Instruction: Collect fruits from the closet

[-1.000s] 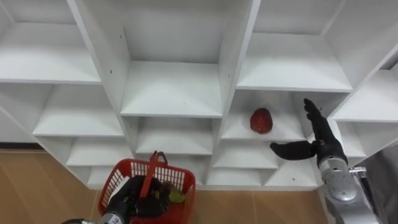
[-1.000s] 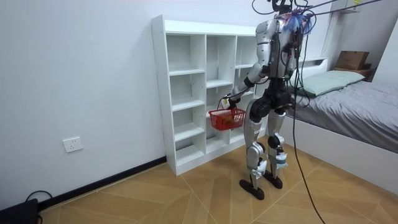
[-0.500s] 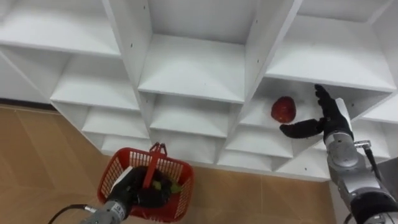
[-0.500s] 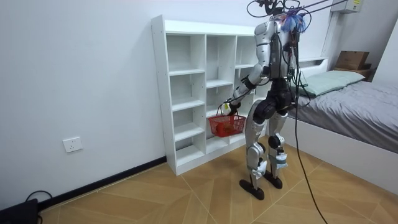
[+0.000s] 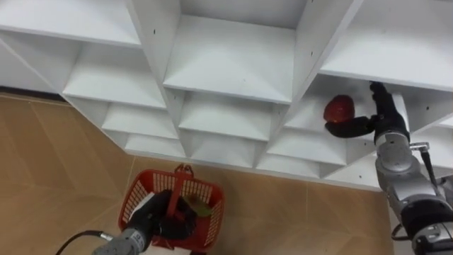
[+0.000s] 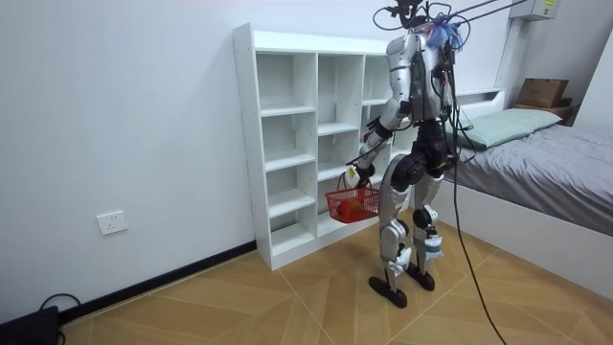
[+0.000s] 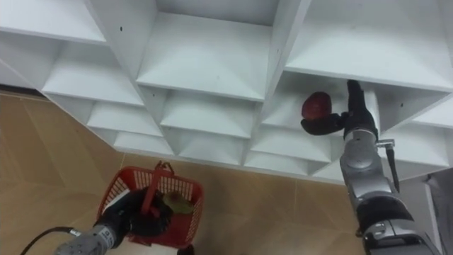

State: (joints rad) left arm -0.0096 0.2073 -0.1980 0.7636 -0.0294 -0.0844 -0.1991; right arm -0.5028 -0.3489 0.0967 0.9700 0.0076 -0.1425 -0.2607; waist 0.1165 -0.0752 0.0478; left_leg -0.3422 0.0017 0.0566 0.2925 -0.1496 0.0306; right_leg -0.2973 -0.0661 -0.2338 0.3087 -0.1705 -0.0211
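The dark red round fruit (image 5: pixel 340 108) lies in a right-hand compartment of the white shelf unit (image 5: pixel 233 64). It looks firm, smooth and fairly light, best cupped round its widest part. The right hand (image 5: pixel 383 126) is spread wide, thumb just under the fruit, fingers upright beside it, not closed. The left hand (image 5: pixel 157 221) curls round the handle of the red plastic basket (image 5: pixel 134 200).

The room is bright, with soft, even light that seems to come from above. The white closet (image 5: pixel 233 64) is light on its shelf tops and grey under each shelf. The nook with the red fruit (image 5: pixel 339 109) is dimmer, and the right hand (image 5: pixel 382 122) looks almost black there. The red basket (image 5: pixel 134 200) is dark inside. The wood floor (image 5: pixel 56 170) is evenly lit.
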